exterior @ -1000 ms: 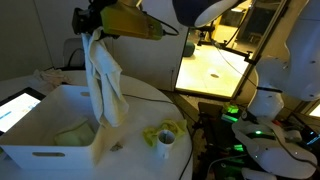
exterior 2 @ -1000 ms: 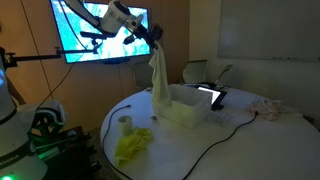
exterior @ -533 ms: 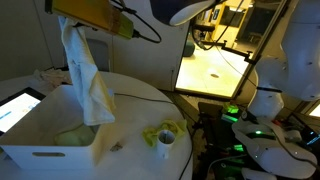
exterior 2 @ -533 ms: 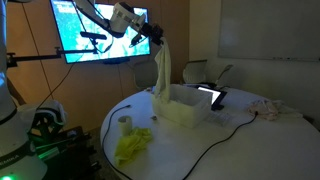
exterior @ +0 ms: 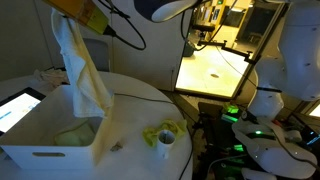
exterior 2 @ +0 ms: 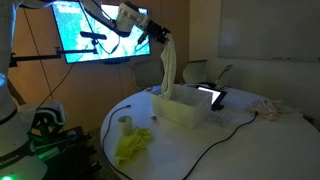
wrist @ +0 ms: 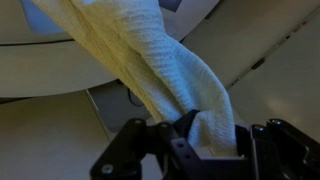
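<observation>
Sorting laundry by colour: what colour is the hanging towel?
The towel is cream-white, waffle-textured; wrist view shows it best.

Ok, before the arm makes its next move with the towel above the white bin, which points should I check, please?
1. Grip: the gripper is shut on the towel: ok.
2. The towel hangs above the white bin: ok.
3. The towel's lower end is clear of the bin's rim: cannot tell.
4. Room in the bin beside the pale cloth: ok.
5. The cup stands apart from the bin: ok.
</observation>
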Motion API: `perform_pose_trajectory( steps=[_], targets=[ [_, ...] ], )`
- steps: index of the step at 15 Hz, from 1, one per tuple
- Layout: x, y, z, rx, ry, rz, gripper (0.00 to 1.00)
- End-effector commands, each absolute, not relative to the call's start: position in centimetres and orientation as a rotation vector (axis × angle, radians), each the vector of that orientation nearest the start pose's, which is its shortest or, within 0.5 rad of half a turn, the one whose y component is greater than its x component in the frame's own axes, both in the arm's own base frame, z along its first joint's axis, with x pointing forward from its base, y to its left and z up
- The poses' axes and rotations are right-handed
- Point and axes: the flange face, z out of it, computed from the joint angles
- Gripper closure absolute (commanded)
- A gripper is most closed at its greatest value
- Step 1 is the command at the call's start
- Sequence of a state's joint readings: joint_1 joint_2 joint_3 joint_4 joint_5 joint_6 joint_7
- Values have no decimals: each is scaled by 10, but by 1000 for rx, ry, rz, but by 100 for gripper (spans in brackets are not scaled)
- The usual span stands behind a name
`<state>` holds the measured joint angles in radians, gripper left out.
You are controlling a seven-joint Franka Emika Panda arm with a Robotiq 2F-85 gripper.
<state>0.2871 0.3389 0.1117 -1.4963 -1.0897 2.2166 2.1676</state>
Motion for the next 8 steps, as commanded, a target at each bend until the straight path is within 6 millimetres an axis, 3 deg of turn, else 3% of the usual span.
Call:
perform_pose_trajectory(
  steps=[1, 5, 8],
  targets=[
    [677, 237, 540, -2051, 1648, -1529, 100],
    [679, 245, 543, -1960, 1645, -1513, 100],
    [684, 256, 534, -2002, 1616, -1475, 100]
  ],
)
